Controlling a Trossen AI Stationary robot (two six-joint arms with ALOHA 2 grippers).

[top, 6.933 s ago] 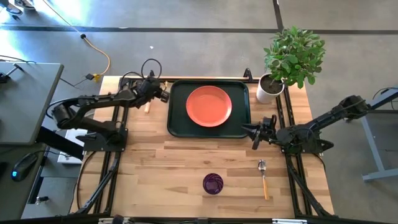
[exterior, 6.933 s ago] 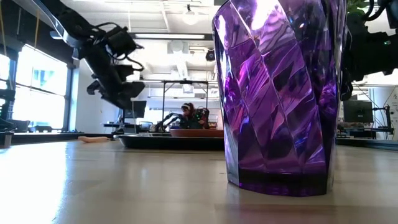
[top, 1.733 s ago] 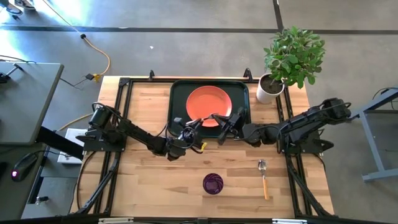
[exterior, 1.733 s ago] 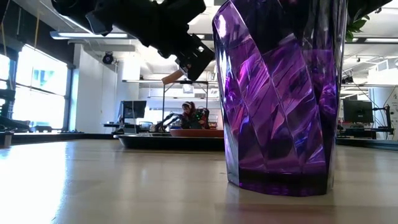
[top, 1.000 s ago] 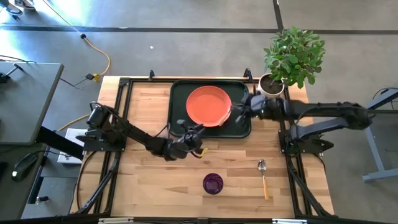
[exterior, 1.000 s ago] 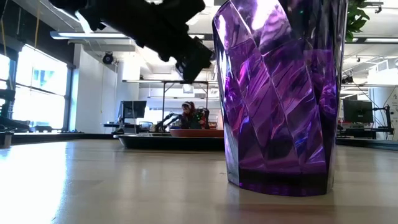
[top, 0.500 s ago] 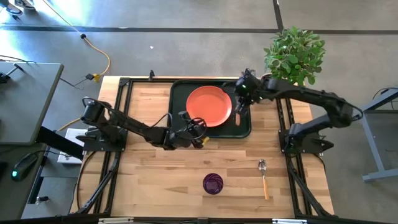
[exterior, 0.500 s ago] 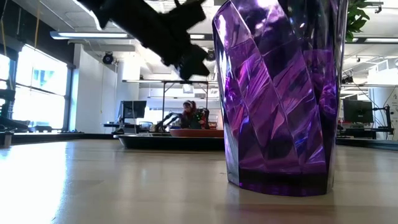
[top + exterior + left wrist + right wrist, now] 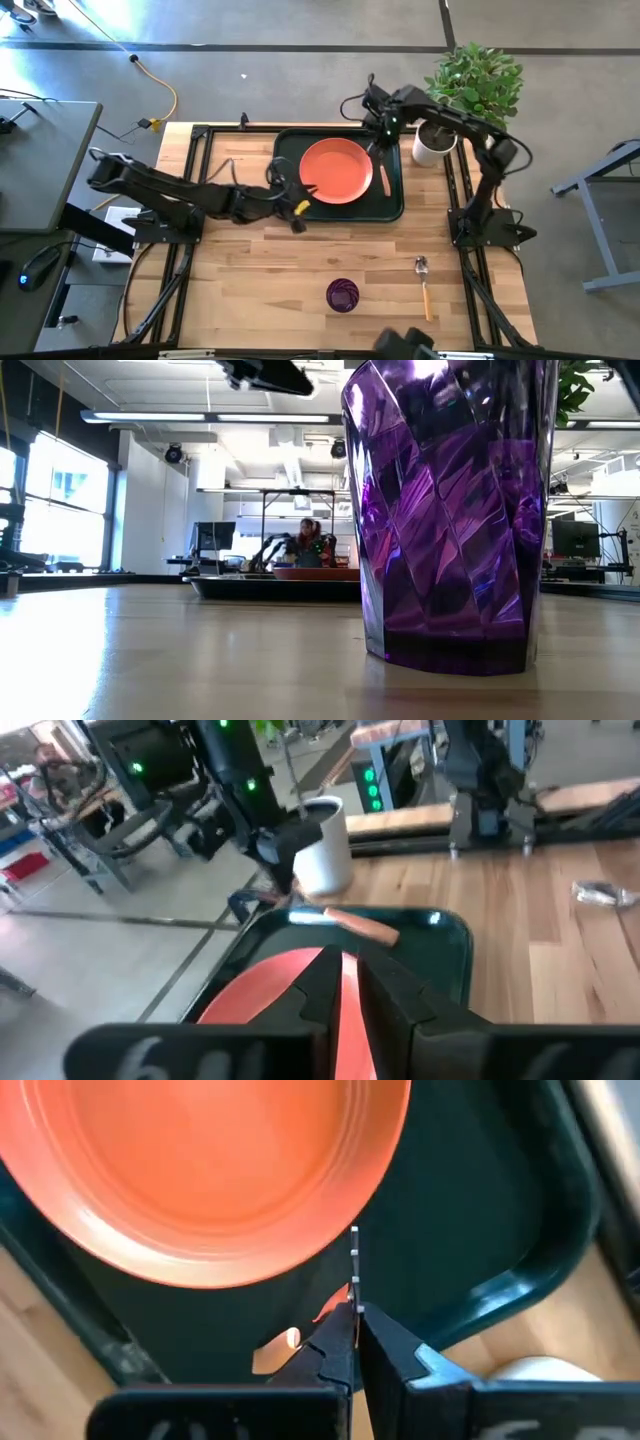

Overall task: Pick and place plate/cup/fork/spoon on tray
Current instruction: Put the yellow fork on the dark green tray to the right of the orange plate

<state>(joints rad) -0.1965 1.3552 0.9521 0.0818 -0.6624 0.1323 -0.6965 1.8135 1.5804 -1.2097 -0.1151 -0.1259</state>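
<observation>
The orange-red plate (image 9: 336, 170) lies in the dark green tray (image 9: 392, 208) at the table's far middle. The fork (image 9: 384, 180) is held over the tray just right of the plate. In the left wrist view it (image 9: 362, 928) hangs from my right gripper above the tray, silver head toward the far edge. My right gripper (image 9: 384, 148) is shut on the fork near its head end. My left gripper (image 9: 296, 203) is open by a narrow gap and empty at the tray's near left corner. The purple cup (image 9: 342, 294) and the spoon (image 9: 424, 285) rest on the table near the front edge. My right gripper points down over the fork's silver end (image 9: 354, 1260), which runs out from between the fingertips in its wrist view.
A potted plant in a white pot (image 9: 432, 145) stands just right of the tray's far right corner, close to my right arm. The cup (image 9: 450, 510) fills about a third of the low view. Bare wood lies between the tray and the cup.
My right gripper has swung from the tray's near right corner toward the far edge, and the fork has come to be held over the tray right of the plate. My left gripper has moved toward the tray's near left corner and risen almost out of the low view.
</observation>
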